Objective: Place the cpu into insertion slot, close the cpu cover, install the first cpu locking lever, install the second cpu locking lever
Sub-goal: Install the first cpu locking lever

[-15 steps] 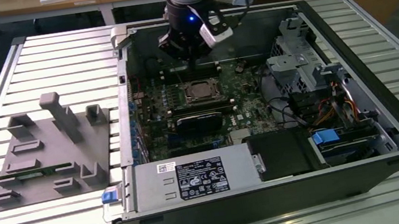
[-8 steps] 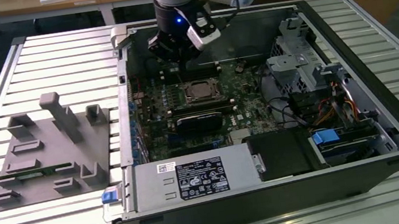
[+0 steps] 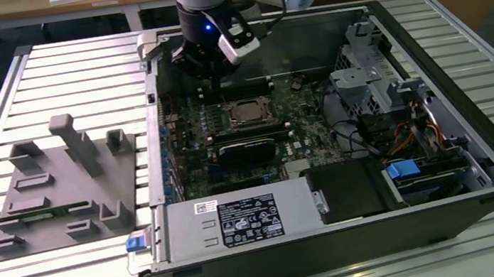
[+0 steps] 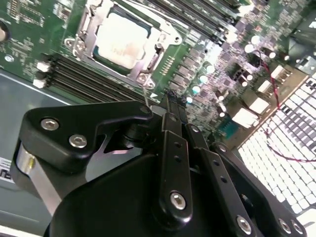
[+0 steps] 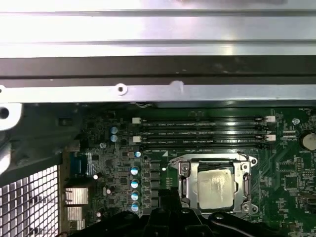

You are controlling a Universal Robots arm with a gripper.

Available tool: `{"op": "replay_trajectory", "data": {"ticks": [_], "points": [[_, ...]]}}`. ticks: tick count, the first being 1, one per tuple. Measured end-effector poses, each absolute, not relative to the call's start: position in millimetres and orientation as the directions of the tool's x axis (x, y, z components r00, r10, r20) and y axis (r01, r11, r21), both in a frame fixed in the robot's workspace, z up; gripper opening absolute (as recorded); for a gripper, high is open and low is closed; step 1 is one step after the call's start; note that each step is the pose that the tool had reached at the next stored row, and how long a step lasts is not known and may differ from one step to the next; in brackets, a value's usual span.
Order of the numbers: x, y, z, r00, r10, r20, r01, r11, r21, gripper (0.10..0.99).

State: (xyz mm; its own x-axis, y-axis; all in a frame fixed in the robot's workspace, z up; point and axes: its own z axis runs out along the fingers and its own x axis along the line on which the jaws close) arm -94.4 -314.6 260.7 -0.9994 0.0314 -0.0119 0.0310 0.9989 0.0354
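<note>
I'm working in a robotics lab or workshop: my arm [image 3: 207,15] stands over a slatted metal table [image 3: 57,70] that carries an open PC case [image 3: 339,255] with its board [image 5: 286,182] bare, and beside it a grey fixture [image 3: 62,184] with posts and slots. Behind the table I see wooden desks [image 3: 20,12] on white legs.

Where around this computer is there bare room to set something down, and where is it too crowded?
Bare table slats border the grey fixture on the exterior view's left, both beyond it and in front of it. The open case is crowded: motherboard, cables, drive cage.
</note>
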Motion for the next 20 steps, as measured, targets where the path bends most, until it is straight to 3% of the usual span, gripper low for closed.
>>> {"op": "replay_trajectory", "data": {"ticks": [20], "points": [[-108.7, -311.0, 258.4, -1.0, 0.025, -0.015, 0.025, 0.999, 0.035, 0.106]]}}
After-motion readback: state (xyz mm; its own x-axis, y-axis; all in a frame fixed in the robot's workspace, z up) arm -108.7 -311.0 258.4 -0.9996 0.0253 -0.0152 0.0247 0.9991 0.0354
